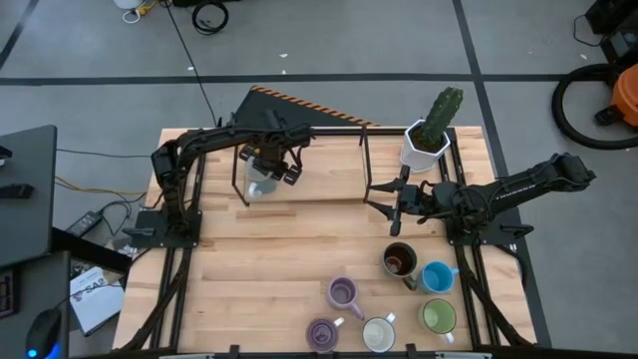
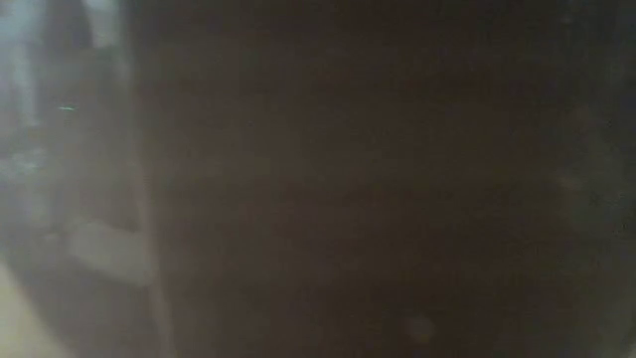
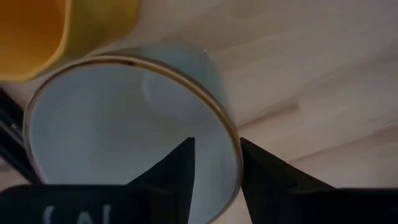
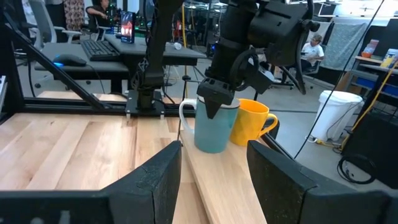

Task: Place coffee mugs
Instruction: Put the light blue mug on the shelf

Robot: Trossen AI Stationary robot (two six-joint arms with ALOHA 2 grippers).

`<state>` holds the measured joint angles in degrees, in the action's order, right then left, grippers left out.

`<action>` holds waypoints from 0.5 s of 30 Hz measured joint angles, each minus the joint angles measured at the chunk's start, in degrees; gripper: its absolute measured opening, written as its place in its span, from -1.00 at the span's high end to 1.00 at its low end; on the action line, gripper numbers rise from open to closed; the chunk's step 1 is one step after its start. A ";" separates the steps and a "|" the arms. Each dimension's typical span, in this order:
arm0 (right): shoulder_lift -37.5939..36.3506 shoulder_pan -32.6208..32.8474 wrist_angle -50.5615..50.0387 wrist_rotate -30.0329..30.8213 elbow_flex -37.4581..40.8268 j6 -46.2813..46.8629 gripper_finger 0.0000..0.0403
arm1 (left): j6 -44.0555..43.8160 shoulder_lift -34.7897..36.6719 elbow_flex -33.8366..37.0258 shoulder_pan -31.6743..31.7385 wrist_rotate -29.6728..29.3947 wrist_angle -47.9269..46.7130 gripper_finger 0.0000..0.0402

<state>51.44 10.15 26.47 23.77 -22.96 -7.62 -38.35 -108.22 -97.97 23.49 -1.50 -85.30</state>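
A pale blue-white mug stands upright on its base at the table's far left, close beside a yellow mug. My left gripper comes down on it from above and is open. One finger stands inside the mug, and the other stands outside its rim. My right gripper is open, touching nothing, at mid-table and pointing toward the left. Several more mugs stand near the right front: dark brown, blue, green, white and two purple.
A white angular pot with a green cactus stands at the far right, behind my right gripper. A dark frame bar runs along the far edge. Bare wood lies at the near left. Something dark and close fills the low view.
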 joint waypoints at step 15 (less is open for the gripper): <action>-0.01 0.00 0.03 -0.12 0.00 0.37 0.06 | 0.43 1.44 -0.31 0.24 0.10 -1.84 0.38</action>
<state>51.43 10.15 26.50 23.64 -22.96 -7.25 -37.92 -106.78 -98.28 23.73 -1.40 -87.13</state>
